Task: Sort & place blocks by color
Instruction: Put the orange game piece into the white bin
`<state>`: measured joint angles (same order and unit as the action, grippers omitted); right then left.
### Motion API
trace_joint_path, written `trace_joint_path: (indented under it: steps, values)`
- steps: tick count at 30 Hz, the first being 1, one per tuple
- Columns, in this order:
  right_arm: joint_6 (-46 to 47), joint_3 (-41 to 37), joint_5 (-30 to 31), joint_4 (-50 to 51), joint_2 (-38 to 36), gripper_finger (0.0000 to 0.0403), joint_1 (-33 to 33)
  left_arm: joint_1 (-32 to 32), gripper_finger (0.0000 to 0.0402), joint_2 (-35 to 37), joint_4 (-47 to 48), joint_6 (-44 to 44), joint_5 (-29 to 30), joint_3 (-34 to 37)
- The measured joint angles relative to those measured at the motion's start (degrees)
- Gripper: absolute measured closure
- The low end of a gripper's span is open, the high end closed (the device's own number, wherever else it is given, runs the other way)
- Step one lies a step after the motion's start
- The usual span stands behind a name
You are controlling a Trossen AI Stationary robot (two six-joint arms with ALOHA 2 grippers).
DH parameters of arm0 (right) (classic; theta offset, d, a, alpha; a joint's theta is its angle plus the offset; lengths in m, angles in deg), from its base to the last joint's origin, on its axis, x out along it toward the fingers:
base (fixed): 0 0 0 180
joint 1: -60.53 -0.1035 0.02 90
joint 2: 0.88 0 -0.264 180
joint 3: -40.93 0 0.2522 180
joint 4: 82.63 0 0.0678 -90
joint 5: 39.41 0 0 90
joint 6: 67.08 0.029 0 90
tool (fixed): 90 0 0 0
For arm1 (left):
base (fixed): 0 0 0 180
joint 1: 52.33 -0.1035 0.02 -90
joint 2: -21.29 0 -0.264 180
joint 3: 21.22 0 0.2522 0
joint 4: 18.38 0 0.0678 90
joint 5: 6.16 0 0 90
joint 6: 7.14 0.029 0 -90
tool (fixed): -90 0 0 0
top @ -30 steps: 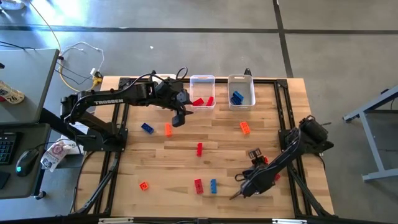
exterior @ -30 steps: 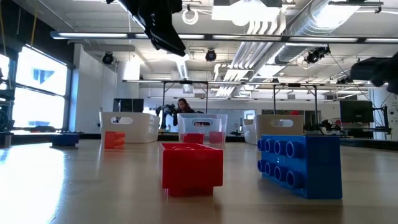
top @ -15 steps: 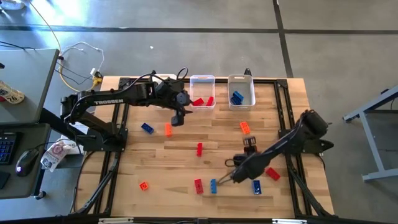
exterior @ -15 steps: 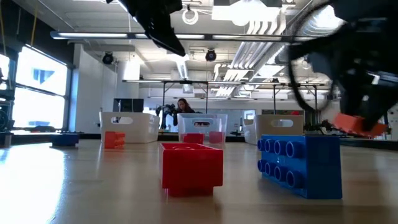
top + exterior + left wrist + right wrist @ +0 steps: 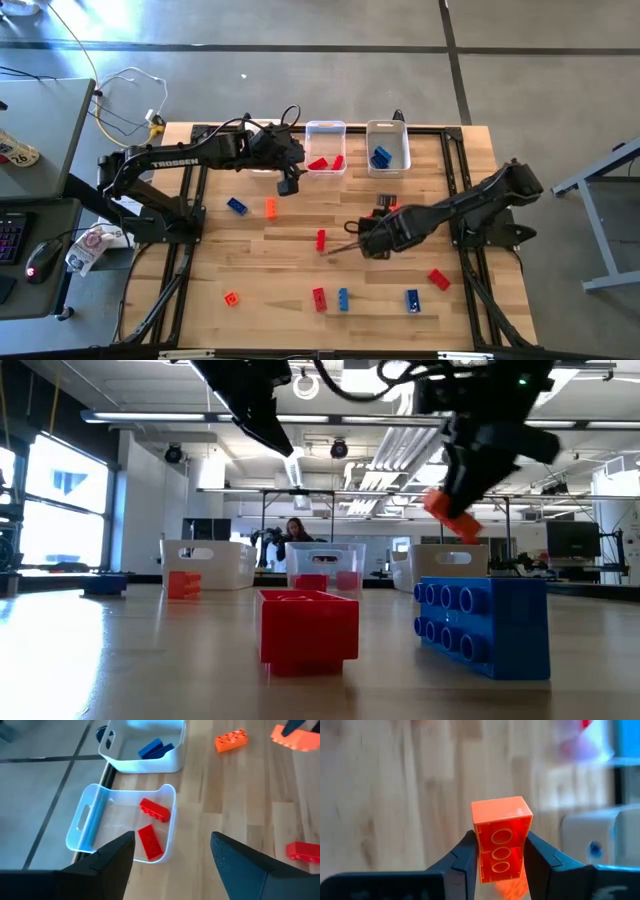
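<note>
Wooden worktop holds scattered blocks across its middle and near edge, with two white bins at the far edge holding red and blue ones. Right gripper, over the middle, clamps an orange block. Left gripper hangs with fingers spread beside the red bin, holding nothing.

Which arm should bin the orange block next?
The right: its gripper is shut on an orange block above mid-table. The left gripper is open and empty by the red bin.
</note>
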<state>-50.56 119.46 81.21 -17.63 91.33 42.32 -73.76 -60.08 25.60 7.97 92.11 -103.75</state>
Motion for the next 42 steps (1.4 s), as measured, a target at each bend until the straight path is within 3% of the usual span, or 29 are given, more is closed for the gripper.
trace_joint_path:
  steps: [5,15,30,42]
  values:
    - [-7.22,0.00,2.94,-8.27,-2.95,0.0307,3.13,0.04,0.0146,-0.02,0.00,0.06,-0.32,0.00]
    - [-21.60,0.00,-0.49,-22.97,-8.09,0.0307,9.54,0.04,0.0146,-0.02,-0.35,2.81,-5.53,0.00]
    - [-32.92,0.00,-14.82,-39.31,-12.98,0.0307,19.68,0.13,0.0149,-0.02,-8.03,3.13,-8.33,0.00]
    - [-33.18,0.00,-25.73,-46.58,-13.67,0.0307,24.58,0.57,0.0149,-0.02,-11.52,3.11,-9.64,0.00]
